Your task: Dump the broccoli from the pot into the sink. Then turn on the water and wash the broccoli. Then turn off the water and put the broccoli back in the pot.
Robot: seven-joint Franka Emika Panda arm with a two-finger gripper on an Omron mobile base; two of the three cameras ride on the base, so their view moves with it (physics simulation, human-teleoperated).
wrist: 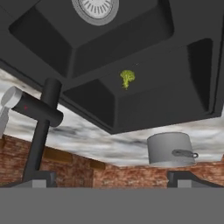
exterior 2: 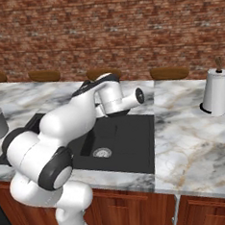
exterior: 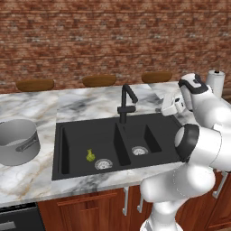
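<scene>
Tiny yellow-green broccoli floret point(exterior: 90, 155) w/ pale stalk lies on the floor of the larger basin of the matte black rectangular two-basin sink point(exterior: 85, 171), just beside that basin's round silver drain point(exterior: 103, 164), on the side toward the pot. Smaller basin has its own silver drain point(exterior: 139, 150). Round straight-walled grey metal pot point(exterior: 18, 141) w/ loop handle stands upright on the marble desk point(exterior: 27, 180), well apart from the sink, off its larger-basin end. Black angular faucet point(exterior: 126, 103) rises behind the divider btw. the basins.

White arm's tool point(wrist: 111, 180) hangs above the sink's back edge near the faucet; fingers point(wrist: 179, 178) spread wide, released, nothing btw. them. Hand view is rolled: sink at top, broccoli point(wrist: 127, 78) mid-frame, pot point(wrist: 169, 149) lower right, faucet point(wrist: 41, 127) at left.

White paper-towel roll point(exterior 2: 216, 92) stands on the desk far off the sink's smaller-basin end. Brown wooden stools point(exterior: 99, 80) line the red brick wall point(exterior: 113, 36).
</scene>
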